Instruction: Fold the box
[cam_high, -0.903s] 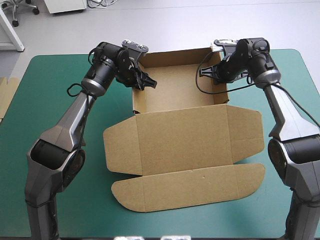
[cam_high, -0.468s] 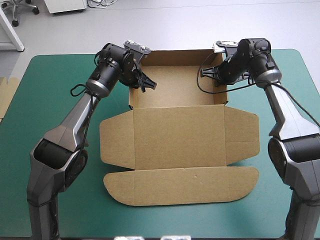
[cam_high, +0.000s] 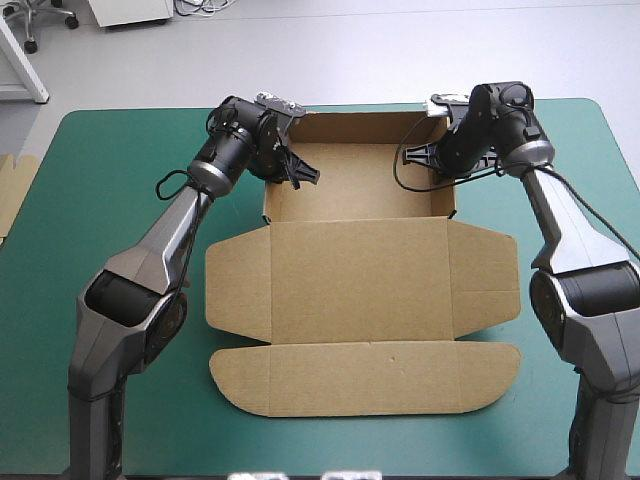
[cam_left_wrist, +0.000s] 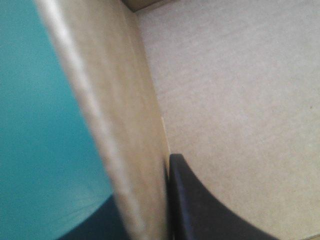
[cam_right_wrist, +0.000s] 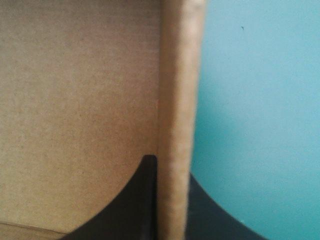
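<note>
Teal-green cover bears the box, walls pinched by left gripper and right gripper, outer fingers part-hidden.

My teal-green table is carrying the brown box. It is sitting as an open tray by the far edge, and its lid is lying flat on the table, nearer me. More board is peeking out at the left edge.

At mid-table, the box: tray toward the far edge, lid flat before it toward the near edge; left gripper astride the tray's left wall, one finger inside, one outside; right gripper likewise astride the right wall; more board at the table's left edge.
</note>
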